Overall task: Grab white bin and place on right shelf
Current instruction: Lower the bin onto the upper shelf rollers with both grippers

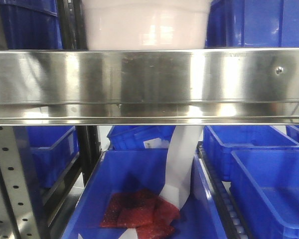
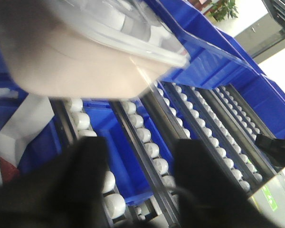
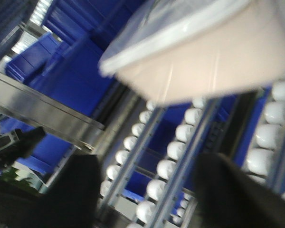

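Note:
The white bin [image 1: 147, 25] is a pinkish off-white tub that stands on the upper shelf, just behind its shiny stainless-steel front rail [image 1: 149, 79]. In the left wrist view the white bin [image 2: 76, 61] fills the upper left, resting over the roller tracks, and its clear-edged lid shows. My left gripper [image 2: 140, 185] is open below it, apart from it, with only rollers between the dark fingers [image 2: 80, 180]. In the right wrist view the white bin [image 3: 213, 61] lies ahead. My right gripper [image 3: 147, 190] is open, holding nothing.
Blue crates [image 1: 261, 22] flank the bin on the shelf, and more blue crates [image 1: 274, 189] stand below. White rollers [image 2: 147, 135] run in tracks under the bin. A grey perforated upright [image 1: 10, 184] stands at lower left. Red packets [image 1: 139, 211] and a white strip [image 1: 182, 164] lie in a lower crate.

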You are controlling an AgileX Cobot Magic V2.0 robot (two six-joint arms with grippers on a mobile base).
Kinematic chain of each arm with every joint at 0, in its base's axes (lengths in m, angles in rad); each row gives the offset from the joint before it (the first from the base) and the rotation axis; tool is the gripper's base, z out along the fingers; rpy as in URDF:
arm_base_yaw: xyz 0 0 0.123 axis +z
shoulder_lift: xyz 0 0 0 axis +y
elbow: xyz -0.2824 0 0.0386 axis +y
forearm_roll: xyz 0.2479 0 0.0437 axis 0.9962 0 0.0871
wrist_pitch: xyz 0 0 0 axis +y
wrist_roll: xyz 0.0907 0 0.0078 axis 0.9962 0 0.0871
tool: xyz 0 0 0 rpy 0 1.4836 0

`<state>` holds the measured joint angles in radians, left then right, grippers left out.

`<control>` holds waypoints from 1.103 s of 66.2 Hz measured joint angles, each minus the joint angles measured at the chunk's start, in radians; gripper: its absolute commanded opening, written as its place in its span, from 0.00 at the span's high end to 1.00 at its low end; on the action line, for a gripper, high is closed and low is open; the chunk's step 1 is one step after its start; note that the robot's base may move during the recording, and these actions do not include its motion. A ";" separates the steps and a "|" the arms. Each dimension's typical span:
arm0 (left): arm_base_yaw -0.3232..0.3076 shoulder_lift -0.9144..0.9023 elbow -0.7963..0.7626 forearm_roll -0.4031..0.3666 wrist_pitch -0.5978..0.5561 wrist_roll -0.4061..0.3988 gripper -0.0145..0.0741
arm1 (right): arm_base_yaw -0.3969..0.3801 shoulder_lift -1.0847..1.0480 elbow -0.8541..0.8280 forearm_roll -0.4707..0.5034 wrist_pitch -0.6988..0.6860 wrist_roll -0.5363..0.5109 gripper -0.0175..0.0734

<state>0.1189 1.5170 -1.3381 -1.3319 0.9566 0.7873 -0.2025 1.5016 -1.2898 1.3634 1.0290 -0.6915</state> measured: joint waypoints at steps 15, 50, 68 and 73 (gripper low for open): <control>0.000 0.000 0.000 -0.016 -0.020 0.000 0.97 | 0.000 0.000 0.000 -0.016 0.077 -0.002 0.75; -0.109 -0.257 0.010 0.564 -0.540 -0.435 0.97 | 0.095 -0.240 -0.021 -0.443 -0.514 0.205 0.74; -0.128 -0.433 0.330 0.615 -0.741 -0.347 0.97 | 0.148 -0.364 0.180 -0.552 -0.638 0.104 0.75; -0.132 -0.504 0.432 0.615 -0.776 -0.290 0.97 | 0.148 -0.414 0.265 -0.552 -0.706 0.060 0.75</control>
<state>-0.0131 1.0128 -0.9063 -0.7167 0.1806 0.4971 -0.0542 1.0878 -1.0250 0.8111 0.3235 -0.6317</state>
